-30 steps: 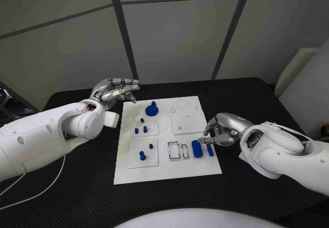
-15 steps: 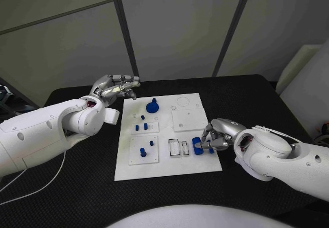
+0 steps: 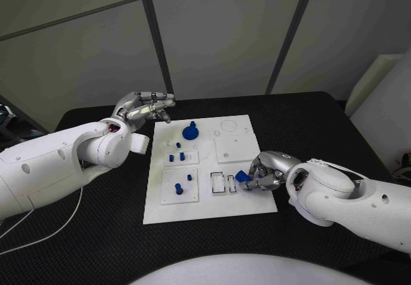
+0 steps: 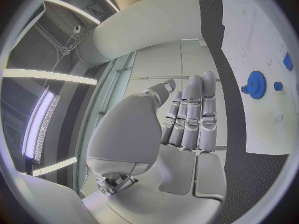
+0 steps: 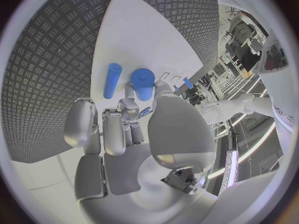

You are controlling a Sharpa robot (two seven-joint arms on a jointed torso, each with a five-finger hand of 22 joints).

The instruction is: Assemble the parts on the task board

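Observation:
The white task board (image 3: pixel 257 205) lies in the middle of the black table. My right hand (image 3: pixel 267 169) hovers at the board's right edge and pinches a thick blue cylinder (image 3: pixel 243 176), whose one end is tipped up off the board. The right wrist view shows that cylinder (image 5: pixel 142 83) between the fingertips (image 5: pixel 129 104), with a thin blue rod (image 5: pixel 112 79) lying beside it. My left hand (image 3: pixel 145 107) hovers over the board's far left corner with its fingers (image 4: pixel 190 114) stretched side by side and nothing in them.
A blue gear with a knob (image 3: pixel 190 134) stands near the board's far edge, also visible in the left wrist view (image 4: pixel 255 83). Small blue pegs (image 3: pixel 176 158) stand in the left plates. Two white slot frames (image 3: pixel 224 181) sit left of the cylinder.
My right hand has moved left over the board, closed on the thick blue cylinder and tipped one end up. The left hand has hardly moved.

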